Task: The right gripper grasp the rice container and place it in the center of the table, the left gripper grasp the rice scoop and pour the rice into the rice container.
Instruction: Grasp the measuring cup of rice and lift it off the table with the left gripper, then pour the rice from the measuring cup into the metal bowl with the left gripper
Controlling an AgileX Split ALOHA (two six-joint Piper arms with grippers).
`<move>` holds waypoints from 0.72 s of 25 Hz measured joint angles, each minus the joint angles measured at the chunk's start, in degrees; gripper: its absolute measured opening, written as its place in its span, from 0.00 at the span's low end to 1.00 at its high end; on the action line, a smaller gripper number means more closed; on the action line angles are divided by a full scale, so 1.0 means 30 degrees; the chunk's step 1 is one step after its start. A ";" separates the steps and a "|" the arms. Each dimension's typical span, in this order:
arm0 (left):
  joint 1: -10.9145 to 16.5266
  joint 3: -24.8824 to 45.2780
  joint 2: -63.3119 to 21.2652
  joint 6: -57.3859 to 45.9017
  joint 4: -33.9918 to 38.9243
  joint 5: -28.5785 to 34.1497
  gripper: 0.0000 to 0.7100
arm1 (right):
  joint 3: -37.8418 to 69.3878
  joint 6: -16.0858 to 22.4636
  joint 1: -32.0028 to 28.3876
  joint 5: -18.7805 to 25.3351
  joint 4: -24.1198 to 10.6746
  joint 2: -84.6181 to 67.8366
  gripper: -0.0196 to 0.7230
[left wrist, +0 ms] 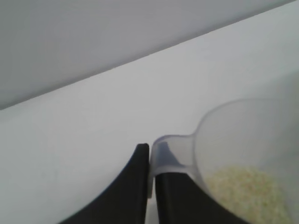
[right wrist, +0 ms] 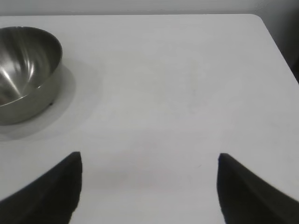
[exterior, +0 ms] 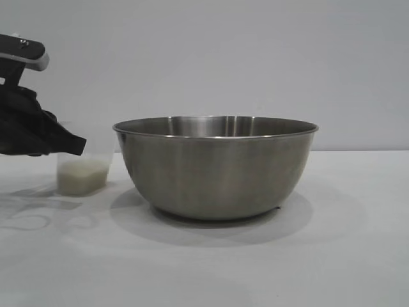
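The white table (exterior: 358,256) is carrying the brushed-steel bowl (exterior: 216,167) at its middle. Well apart from the bowl, the right hand (right wrist: 148,186) is hovering wide open, holding nothing. The left hand (left wrist: 148,154) is pinching shut the handle of the translucent scoop (exterior: 83,173), beside the bowl, holding off-white rice (exterior: 82,176).

A plain, matte, pale grey wall (exterior: 255,57) fills the far side of the room, running unbroken from left to right, bare and evenly lit, with no marks or fittings on it. Low at one edge of the scene sits a narrow dark area (right wrist: 293,46), too dim to identify.
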 joint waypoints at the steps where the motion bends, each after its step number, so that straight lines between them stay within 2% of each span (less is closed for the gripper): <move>1: 0.0000 -0.0237 -0.0287 0.0185 0.0623 0.0000 0.00 | 0.0000 0.0000 0.0000 0.0000 0.0000 0.0000 0.74; 11: 0.0000 -0.3098 -0.1451 0.3159 0.6719 0.0000 0.00 | 0.0000 0.0000 0.0000 0.0000 0.0000 0.0000 0.74; 15: 0.0000 -0.3807 -0.1451 0.3459 0.9410 0.0000 0.00 | 0.0000 0.0000 0.0000 0.0000 0.0000 0.0000 0.74; 18: 0.0000 -0.4036 -0.1451 0.5172 1.1582 0.0000 0.00 | 0.0000 0.0000 0.0000 0.0000 0.0000 0.0000 0.74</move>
